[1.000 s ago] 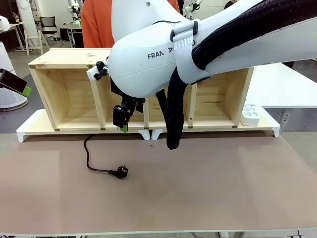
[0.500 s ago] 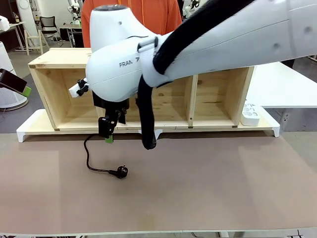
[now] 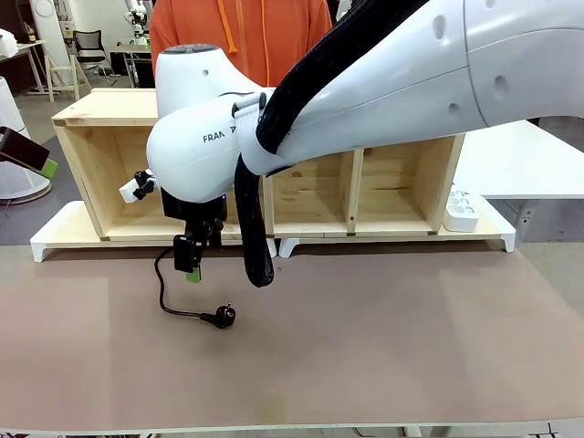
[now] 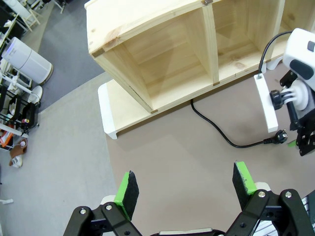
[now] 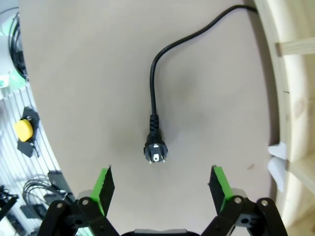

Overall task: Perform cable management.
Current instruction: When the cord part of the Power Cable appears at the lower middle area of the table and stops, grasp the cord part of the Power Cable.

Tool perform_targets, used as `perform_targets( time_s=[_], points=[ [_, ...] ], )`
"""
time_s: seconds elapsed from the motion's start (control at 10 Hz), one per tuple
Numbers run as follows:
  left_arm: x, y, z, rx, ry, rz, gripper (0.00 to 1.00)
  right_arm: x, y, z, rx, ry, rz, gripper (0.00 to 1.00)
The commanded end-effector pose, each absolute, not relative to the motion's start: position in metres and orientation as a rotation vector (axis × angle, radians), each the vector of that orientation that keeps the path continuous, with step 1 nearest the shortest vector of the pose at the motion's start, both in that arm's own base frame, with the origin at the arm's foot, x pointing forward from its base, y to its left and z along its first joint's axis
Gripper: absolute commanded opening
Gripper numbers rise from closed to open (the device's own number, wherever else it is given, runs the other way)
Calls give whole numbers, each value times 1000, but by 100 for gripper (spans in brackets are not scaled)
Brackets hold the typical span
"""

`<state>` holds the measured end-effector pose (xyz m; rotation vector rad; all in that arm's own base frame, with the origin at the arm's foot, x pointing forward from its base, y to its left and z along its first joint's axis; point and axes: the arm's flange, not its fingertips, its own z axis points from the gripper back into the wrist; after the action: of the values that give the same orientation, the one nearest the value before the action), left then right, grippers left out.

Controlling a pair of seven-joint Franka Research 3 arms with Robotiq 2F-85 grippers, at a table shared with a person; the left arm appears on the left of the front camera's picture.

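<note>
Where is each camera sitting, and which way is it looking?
Front view: fixed on the robot's side, looking across the table at the wooden shelf and a person; the right arm and right tool show.
Left wrist view: looking down at the shelf's end and the cable; the open left tool shows.
Right wrist view: looking down over the plug; the open right tool shows.
All three share the cable.

I'm running this in a robotics lab: white robot arm [image 3: 383, 82] over my worktop [image 3: 383, 347], office chair [image 3: 88, 43] and another table [image 3: 520, 155] nearby.
</note>
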<state>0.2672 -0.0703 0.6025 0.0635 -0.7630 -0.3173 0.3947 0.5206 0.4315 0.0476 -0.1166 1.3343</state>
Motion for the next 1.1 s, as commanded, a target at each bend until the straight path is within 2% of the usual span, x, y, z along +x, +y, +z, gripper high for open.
perform_targets(
  time_s=[0.0,0.3,1.0],
  points=[
    [266,-69,602,64,-756,-321,100,395,530,415,45,-124,1372,100],
    [266,-69,602,64,-756,-321,100,402,543,386,7,-140,1390,100],
    [266,-69,602,64,-756,-321,100,420,543,341,71,-59,1368,100]
  ],
)
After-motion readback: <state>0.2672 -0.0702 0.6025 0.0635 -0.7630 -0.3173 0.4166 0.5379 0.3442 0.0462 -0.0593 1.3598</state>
